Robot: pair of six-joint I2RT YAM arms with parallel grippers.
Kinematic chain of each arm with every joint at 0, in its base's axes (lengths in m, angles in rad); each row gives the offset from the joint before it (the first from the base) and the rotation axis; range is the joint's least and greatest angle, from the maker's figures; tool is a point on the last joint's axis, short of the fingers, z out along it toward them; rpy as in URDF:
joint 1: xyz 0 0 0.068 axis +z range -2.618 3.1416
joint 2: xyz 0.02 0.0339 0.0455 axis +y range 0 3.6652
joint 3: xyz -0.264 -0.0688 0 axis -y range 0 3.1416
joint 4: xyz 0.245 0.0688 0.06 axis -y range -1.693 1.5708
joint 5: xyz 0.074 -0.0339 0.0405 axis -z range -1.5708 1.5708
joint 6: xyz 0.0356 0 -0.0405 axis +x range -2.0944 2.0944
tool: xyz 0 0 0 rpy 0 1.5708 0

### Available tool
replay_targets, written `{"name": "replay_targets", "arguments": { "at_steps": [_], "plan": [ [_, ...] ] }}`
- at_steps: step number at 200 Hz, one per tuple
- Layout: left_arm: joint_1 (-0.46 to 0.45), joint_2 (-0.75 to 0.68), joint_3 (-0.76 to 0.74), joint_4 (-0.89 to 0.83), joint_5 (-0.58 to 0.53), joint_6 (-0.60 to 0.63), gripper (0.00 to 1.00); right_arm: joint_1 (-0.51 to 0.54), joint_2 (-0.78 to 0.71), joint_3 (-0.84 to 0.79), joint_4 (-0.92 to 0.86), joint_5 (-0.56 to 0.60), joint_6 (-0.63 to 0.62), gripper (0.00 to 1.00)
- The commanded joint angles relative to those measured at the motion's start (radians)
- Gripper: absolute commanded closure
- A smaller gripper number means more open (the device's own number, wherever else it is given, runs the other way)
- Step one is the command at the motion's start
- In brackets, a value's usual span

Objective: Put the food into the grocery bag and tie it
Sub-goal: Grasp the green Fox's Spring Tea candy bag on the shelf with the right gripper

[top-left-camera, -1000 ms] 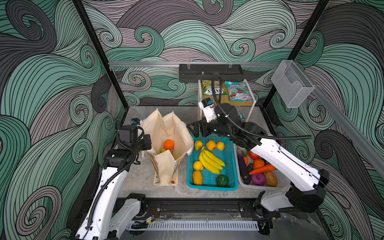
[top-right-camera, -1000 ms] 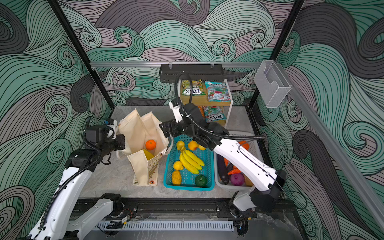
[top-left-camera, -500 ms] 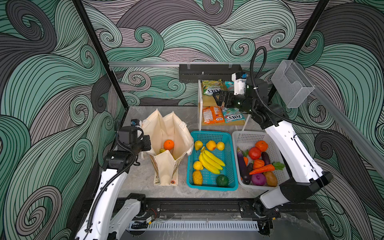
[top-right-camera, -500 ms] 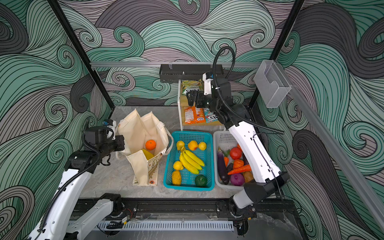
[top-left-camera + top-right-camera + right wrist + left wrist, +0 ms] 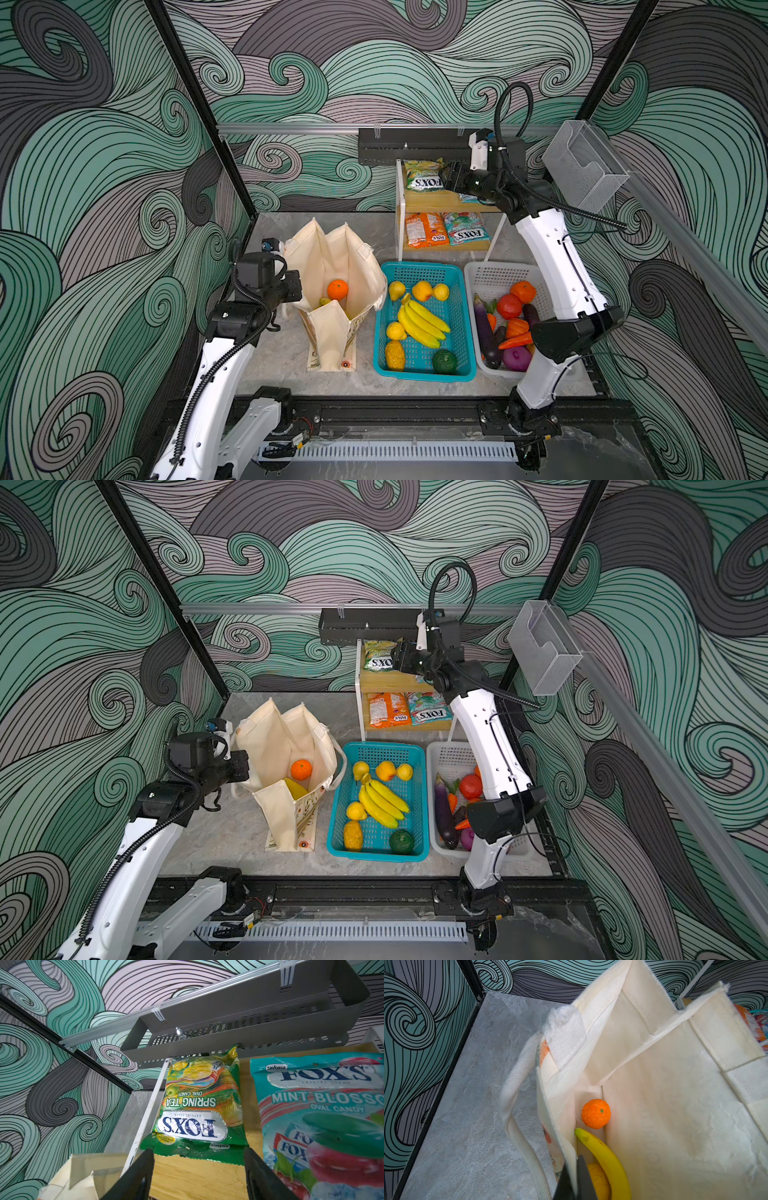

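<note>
Swirl-patterned walls (image 5: 104, 166) enclose your marble table (image 5: 282, 357), where the open tote (image 5: 332, 257) (orange (image 5: 596, 1113), banana (image 5: 604, 1153) inside) stands, rim (image 5: 548, 1109) pinched in your left gripper (image 5: 576, 1176). Your right gripper (image 5: 197, 1176) flanks the shelved Spring Tea packet (image 5: 199, 1105), fingers (image 5: 135, 1174) wide apart; closing shallow, its glossy edge may slip free.

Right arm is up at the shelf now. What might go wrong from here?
1. The right gripper stands open with only the lower edge of the green packet near its fingertips; a pinch on that glossy edge may slip.
2. The teal packet lies close beside it; a finger could drag that too.
3. The left gripper pinches just the rim of the bag; if it slips, the mouth may sag.
</note>
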Motion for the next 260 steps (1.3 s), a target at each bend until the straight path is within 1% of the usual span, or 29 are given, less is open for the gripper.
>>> {"name": "replay_targets", "arguments": {
  "at_steps": [1, 16, 35, 48, 65, 101, 125, 156, 179, 194, 212, 241, 260],
  "plan": [
    [0.009, -0.014, -0.007, -0.002, -0.004, 0.019, 1.0, 0.002, 0.074, 0.118, -0.137, 0.092, -0.05, 0.37],
    [0.009, -0.015, -0.007, 0.001, 0.002, 0.019, 1.0, 0.002, 0.108, 0.167, -0.166, 0.106, -0.071, 0.43],
    [0.01, -0.013, -0.005, 0.0, 0.009, 0.02, 1.0, 0.002, 0.122, 0.174, -0.168, 0.116, -0.08, 0.46],
    [0.009, -0.013, -0.007, -0.001, 0.014, 0.02, 1.0, 0.002, 0.127, 0.17, -0.168, 0.112, -0.081, 0.46],
    [0.011, -0.014, -0.007, 0.001, 0.017, 0.021, 1.0, 0.003, 0.133, 0.165, -0.169, 0.101, -0.078, 0.5],
    [0.012, -0.016, -0.007, 0.001, 0.019, 0.021, 1.0, 0.0, 0.156, 0.175, -0.169, 0.064, -0.053, 0.53],
    [0.012, -0.018, -0.007, -0.001, 0.02, 0.023, 1.0, -0.003, 0.157, 0.165, -0.168, 0.053, -0.018, 0.53],
    [0.012, -0.02, -0.007, 0.001, 0.023, 0.026, 1.0, -0.004, 0.163, 0.149, -0.168, 0.061, -0.006, 0.52],
    [0.012, -0.022, -0.007, -0.001, 0.024, 0.025, 1.0, -0.006, 0.16, 0.132, -0.154, 0.051, -0.002, 0.49],
    [0.012, -0.024, -0.008, 0.001, 0.025, 0.025, 1.0, -0.022, 0.153, 0.107, -0.133, -0.013, 0.028, 0.48],
    [0.012, -0.019, -0.007, -0.001, 0.027, 0.027, 1.0, -0.04, 0.127, 0.044, -0.066, -0.084, 0.072, 0.48],
    [0.012, -0.021, -0.008, 0.0, 0.026, 0.027, 1.0, -0.043, 0.057, -0.096, 0.064, -0.101, 0.098, 0.53],
    [0.012, -0.024, -0.008, -0.001, 0.025, 0.027, 1.0, -0.042, 0.033, -0.145, 0.105, -0.105, 0.103, 0.56]
  ]
}}
